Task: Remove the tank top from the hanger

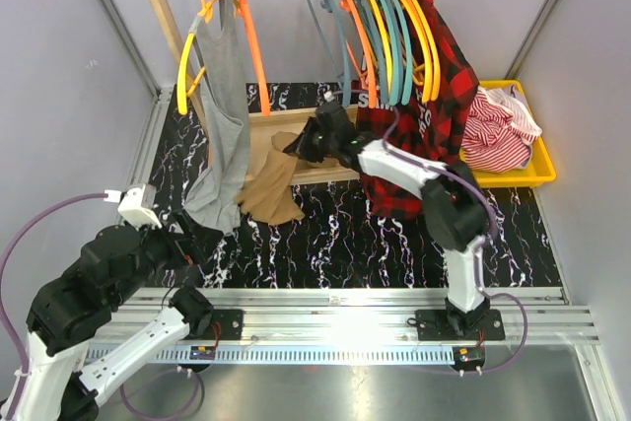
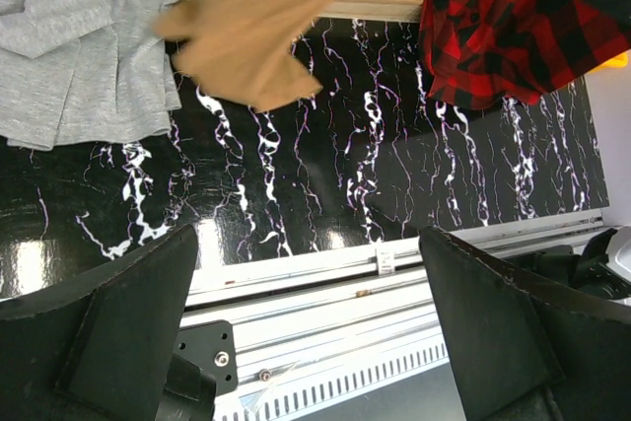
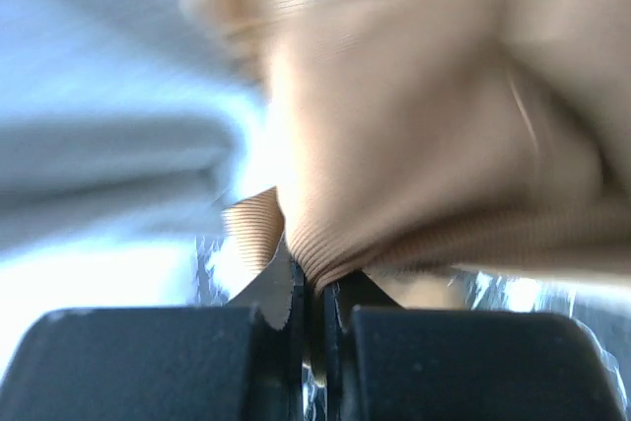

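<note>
Over black marbled table (image 1: 345, 234), right tool (image 3: 314, 291) pinches tan tank top (image 1: 268, 192), trailing lengthwise down-left

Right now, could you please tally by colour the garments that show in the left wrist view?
grey tank top: 1
tan garment: 1
red-and-black plaid shirt: 1
Total: 3
</note>
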Controlling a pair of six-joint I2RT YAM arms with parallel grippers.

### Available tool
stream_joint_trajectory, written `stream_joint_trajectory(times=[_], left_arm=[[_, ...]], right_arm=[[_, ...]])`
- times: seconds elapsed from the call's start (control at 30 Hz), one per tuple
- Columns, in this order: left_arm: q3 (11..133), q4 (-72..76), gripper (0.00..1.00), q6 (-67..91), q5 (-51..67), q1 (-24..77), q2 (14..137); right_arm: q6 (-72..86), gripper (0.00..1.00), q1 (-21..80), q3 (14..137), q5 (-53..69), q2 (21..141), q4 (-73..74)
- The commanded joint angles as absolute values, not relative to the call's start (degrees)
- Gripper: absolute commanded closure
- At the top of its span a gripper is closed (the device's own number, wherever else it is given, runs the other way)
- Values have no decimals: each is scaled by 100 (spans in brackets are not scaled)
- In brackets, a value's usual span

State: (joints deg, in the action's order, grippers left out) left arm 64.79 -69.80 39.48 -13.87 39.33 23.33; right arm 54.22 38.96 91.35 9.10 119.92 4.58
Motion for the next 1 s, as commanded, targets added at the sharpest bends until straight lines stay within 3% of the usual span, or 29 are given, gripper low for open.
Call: stream_joint_trajectory(times=[0.0,0.2,0.43,0.53,0.57,0.63,0.67,0.8,0.97], left_arm=[[6504,-6557,1,3867,-1476,3964,2390],[6636,-6469,1,3744,-1468,3973,2584],[6522,-6302,1,3700,-1222,3973,2786],[6478,-6214,1,3665,-1056,3973,2935],[6469,-6136,1,3665,-1002,3973,3014],[6434,-6030,1,3691,-862,3973,3076],[6425,-5934,1,3700,-818,3973,3137],[6407,-5766,1,3727,-589,3973,3296],[6459,-5599,1,3709,-220,3981,3533]], right_arm=[[4240,100,3876,8555,1818,10435,-82],[3184,100,3894,6842,2469,8449,1623],[2812,100,3929,5441,2418,5751,3917],[3118,100,3929,5527,1638,4819,4963],[3346,100,3929,5641,625,4442,5270],[3829,100,3920,5948,-172,4124,6071],[4189,100,3929,6089,-1324,3913,6804],[6225,100,3920,6880,-3591,3858,8470],[6372,100,3929,7084,-4734,4620,8035]])
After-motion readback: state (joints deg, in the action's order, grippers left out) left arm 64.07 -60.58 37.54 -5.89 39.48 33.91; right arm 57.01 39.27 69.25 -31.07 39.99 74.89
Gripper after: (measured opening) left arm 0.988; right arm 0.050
